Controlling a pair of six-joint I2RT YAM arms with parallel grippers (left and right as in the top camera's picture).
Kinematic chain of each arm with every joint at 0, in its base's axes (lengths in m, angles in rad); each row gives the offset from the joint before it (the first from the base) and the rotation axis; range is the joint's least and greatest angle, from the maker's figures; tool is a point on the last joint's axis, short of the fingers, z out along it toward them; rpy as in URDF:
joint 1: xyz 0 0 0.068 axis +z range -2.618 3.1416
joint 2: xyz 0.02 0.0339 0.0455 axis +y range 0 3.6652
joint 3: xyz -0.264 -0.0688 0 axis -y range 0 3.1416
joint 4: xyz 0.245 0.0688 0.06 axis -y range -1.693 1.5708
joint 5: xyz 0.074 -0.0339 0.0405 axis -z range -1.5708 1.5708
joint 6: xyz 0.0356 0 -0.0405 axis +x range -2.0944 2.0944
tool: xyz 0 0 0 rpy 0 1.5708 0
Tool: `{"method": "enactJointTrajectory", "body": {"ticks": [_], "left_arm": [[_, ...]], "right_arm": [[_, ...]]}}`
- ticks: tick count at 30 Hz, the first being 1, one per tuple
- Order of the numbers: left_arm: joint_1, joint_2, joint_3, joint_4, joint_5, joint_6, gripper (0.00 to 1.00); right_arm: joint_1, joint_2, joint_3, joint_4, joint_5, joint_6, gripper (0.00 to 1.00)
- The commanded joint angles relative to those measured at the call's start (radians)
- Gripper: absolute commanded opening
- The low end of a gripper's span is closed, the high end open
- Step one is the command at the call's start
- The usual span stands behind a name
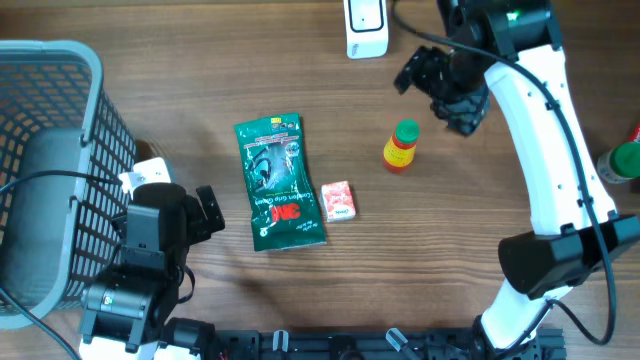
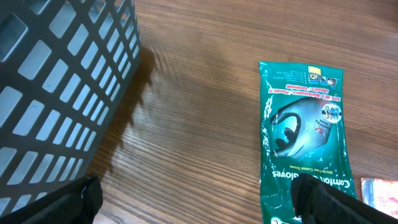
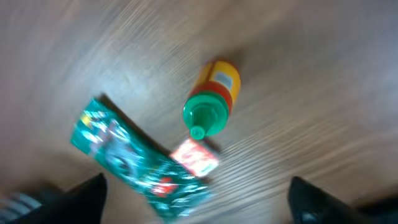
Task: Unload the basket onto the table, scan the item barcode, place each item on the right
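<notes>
Right hand [image 1: 440, 90] is hovering over the far-right part of the table [image 1: 200, 90], released and gripping nothing. The wrist view is blurring, but both fingers [image 3: 84, 196] are showing at the lower corners of the frame with bare wood and the green packet's end between them.

The bottle [image 1: 402, 146], yellow with a green cap and a red band, is standing upright by the look of it, right of the table's middle. It's sitting just nearside-left of my right hand and clear of the fingers.

The scanner [image 1: 366, 25], a white unit, is sitting at the far edge, left of my right hand and well apart from the bottle.

The green glove packet [image 1: 279, 182] is lying flat around the table's middle, long side running far to near. The small red box [image 1: 338, 201] is lying just beside the packet's right edge, toward its near end. I can't tell whether they're touching.

Left hand [image 1: 208, 212] is hanging near the near-left corner, also released and empty, fingers pointing toward the packet. The grey basket [image 1: 60, 170] is standing at the left edge, right beside that arm.
</notes>
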State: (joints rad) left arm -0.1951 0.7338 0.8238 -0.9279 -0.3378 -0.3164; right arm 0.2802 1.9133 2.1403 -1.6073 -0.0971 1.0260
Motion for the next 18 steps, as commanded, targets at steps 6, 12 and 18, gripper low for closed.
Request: {"method": "enactJointTrajectory", "body": {"ticks": [6, 12, 18], "left_arm": [[0.005, -0.005, 0.0, 0.002, 0.008, -0.009, 1.0], [0.005, -0.005, 0.0, 0.002, 0.008, -0.009, 1.0], [0.005, -0.005, 0.0, 0.002, 0.008, -0.009, 1.0]], "right_arm": [[0.011, 0.059, -0.048, 0.053, 0.017, 0.373, 0.97], [0.011, 0.143, -0.087, 0.052, -0.068, 0.388, 0.84], [0.011, 0.193, -0.087, 0.052, -0.013, 0.387, 0.77]]}}
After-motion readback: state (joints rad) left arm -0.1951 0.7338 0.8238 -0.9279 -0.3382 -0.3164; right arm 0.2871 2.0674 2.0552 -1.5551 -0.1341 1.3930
